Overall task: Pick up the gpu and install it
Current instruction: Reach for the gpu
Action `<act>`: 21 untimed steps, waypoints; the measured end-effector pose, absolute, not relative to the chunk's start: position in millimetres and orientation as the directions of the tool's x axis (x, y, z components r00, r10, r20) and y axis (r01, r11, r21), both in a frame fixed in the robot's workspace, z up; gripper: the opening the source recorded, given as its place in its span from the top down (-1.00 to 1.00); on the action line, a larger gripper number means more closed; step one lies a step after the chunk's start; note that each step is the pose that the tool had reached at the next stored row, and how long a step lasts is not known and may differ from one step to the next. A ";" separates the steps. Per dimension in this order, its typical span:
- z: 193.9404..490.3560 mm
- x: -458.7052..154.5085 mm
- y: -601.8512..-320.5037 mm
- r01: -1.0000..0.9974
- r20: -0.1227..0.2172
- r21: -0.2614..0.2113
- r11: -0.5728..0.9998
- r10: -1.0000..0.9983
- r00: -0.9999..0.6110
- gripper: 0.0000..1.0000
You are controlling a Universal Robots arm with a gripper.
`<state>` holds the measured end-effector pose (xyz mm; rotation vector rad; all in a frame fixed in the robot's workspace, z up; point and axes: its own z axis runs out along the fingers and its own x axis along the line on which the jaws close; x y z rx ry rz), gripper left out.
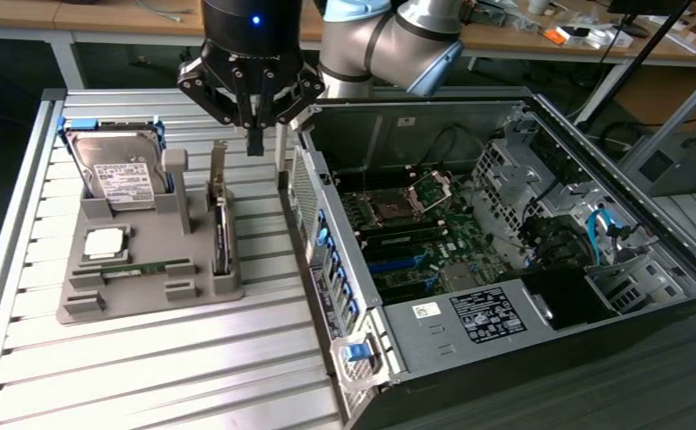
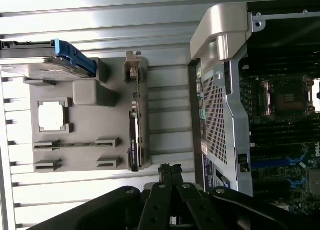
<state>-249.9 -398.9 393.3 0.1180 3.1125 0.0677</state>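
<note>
The gpu (image 1: 219,219) stands on its edge in a slot along the side of the grey holder (image 1: 144,300) nearest the computer case, its silver bracket end pointing to the back. In the wrist view the gpu (image 2: 135,140) appears as a thin dark card with its bracket at one end. My gripper (image 1: 255,143) hangs above the table between the holder and the case, a little past the gpu's bracket end. Its fingertips (image 2: 170,171) are pressed together, shut on nothing, and apart from the gpu.
An open computer case (image 1: 634,224) lies at the exterior view's right, its motherboard (image 1: 425,237) exposed. In the holder also sit a silver hard drive (image 1: 121,170), a processor chip (image 1: 107,240) and a RAM stick (image 1: 144,267). The slatted metal table (image 1: 144,376) stretches to the front.
</note>
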 end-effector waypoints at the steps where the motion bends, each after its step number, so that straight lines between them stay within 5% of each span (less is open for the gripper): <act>1: 393.3 -250.7 -398.9 0.075 -0.024 0.044 0.996 0.076 -0.997 0.79; 21: 391.0 -260.2 -399.2 0.075 -0.025 0.044 0.996 0.076 -0.997 0.79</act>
